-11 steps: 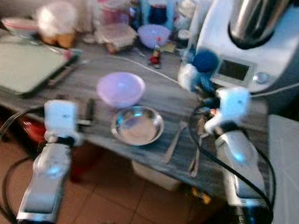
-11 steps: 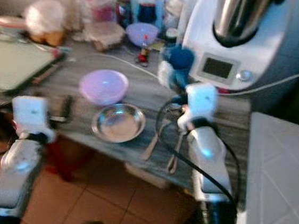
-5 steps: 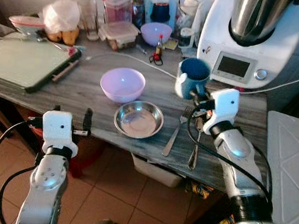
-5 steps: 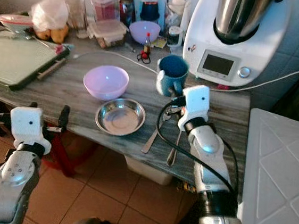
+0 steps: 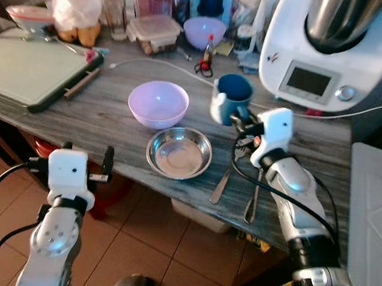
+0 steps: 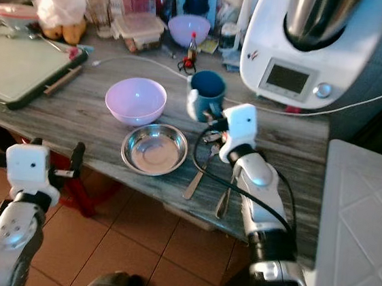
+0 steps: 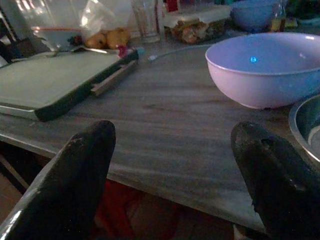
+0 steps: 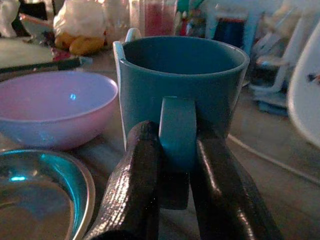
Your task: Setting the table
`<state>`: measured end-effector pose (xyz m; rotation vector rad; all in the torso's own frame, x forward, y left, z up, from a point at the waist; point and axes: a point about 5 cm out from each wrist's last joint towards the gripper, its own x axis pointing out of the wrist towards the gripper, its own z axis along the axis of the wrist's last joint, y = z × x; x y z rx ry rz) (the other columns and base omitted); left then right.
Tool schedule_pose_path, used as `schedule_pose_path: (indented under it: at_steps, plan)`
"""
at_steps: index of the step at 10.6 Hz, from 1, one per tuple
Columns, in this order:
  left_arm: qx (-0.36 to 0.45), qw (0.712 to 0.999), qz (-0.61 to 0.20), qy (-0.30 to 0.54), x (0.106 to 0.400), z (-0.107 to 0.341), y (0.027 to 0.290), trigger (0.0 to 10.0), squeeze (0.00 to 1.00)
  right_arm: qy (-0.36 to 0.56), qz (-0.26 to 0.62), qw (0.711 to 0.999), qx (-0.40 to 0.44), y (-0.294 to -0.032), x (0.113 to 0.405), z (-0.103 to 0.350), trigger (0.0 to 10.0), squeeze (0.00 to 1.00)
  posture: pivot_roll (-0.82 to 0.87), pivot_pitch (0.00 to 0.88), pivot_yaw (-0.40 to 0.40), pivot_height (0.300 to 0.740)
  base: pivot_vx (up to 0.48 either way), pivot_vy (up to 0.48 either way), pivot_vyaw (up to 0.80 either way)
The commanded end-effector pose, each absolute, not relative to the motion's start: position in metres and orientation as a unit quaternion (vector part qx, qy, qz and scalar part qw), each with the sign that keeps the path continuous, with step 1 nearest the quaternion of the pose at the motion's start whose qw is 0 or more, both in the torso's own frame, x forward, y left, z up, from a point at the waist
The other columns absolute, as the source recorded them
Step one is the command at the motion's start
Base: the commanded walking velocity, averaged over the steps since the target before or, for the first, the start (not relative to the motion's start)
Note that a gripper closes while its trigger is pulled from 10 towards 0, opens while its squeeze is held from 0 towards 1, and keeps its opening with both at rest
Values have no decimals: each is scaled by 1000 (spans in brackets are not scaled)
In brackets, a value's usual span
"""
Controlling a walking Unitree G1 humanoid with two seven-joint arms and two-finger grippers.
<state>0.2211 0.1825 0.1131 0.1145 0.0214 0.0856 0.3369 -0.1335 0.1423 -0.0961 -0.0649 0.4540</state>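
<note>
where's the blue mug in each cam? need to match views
Left eye: blue mug mid-counter, right of the pink bowl, right tool at its handle.
Right eye: same.
Left wrist: not in it.
Right wrist: centre, handle pinched between the fingers.
Shared landmark: the pink bowl.

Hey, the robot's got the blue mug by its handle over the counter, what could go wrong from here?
The right gripper pinches only the blue mug's handle, so the mug may tilt or twist while lifted. The pink bowl and steel bowl sit close beside it, and a sideways move might knock them. The fork and spoon lie under that arm near the counter edge; a low sweep could push them off.
</note>
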Motion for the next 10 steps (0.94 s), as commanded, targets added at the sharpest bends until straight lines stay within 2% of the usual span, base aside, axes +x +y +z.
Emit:
schedule_pose_path:
  at_steps: [1, 8, 9, 10]
  plan:
    - [61, 997, 43, 9, 219, 116, 184, 10000, 0, -48, 235, 969, -51, -129, 340, 150, 10000, 0, 48, 125, 50, 740, 0, 0, 0]
    - [60, 997, 43, 20, 218, 118, 182, 10000, 0, -3, 263, 964, -42, -125, 340, 126, 10000, 0, 49, 136, 44, 740, 0, 0, 0]
    - [58, 997, 42, 19, 219, 118, 181, 10000, 0, -4, 257, 965, -45, -128, 341, 126, 10000, 1000, 45, 132, 43, 740, 0, 0, 0]
    - [57, 997, 42, 20, 220, 117, 180, 10000, 0, -7, 252, 967, -46, -131, 342, 128, 10000, 1000, 42, 127, 42, 740, 0, 0, 0]
